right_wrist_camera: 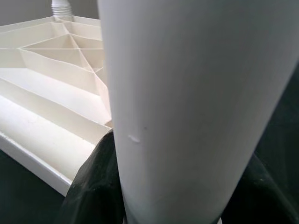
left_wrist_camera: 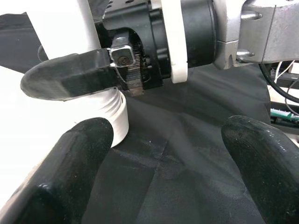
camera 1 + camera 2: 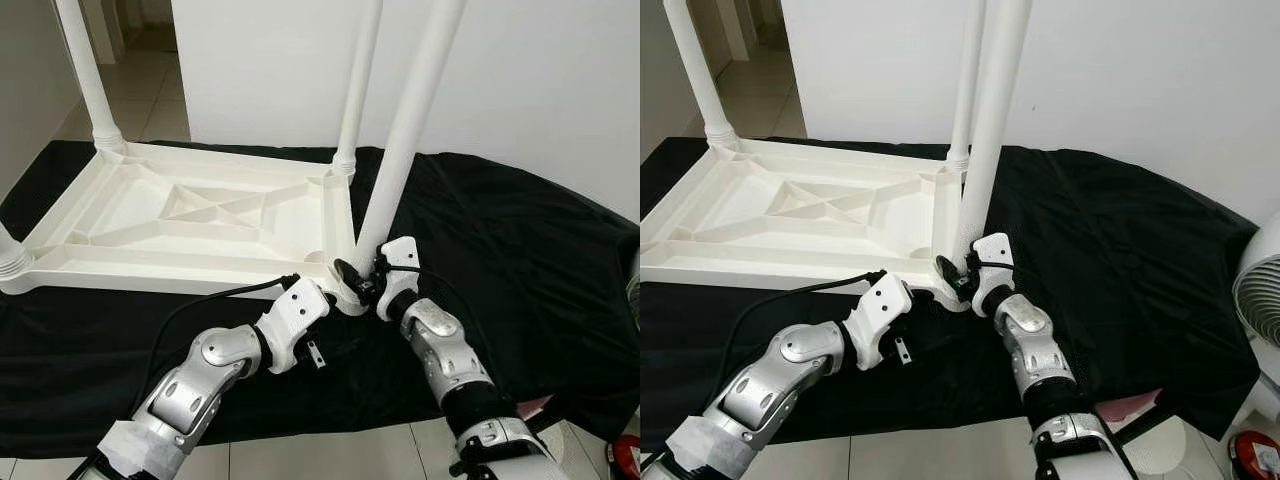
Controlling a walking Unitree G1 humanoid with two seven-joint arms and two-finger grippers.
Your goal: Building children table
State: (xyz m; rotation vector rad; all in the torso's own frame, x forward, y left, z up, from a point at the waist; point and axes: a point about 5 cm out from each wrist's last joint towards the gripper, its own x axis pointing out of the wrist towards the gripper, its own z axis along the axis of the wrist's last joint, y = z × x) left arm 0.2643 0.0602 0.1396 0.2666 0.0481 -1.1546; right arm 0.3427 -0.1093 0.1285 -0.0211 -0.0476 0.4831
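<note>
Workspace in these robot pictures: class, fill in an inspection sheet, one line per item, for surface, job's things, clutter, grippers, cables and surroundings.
Surface: black cloth spread over a table.
Job's things: white tabletop lying upside down; near-corner table leg standing at its socket; other legs upright at other corners.
Clutter: nothing seen on the cloth.
Grippers: right gripper has its jaws shut around the near-corner leg's base; left gripper sits open beside that base.
Cables: black cable runs along the left arm.
Surroundings: white wall, tiled floor, a fan at the right edge.
</note>
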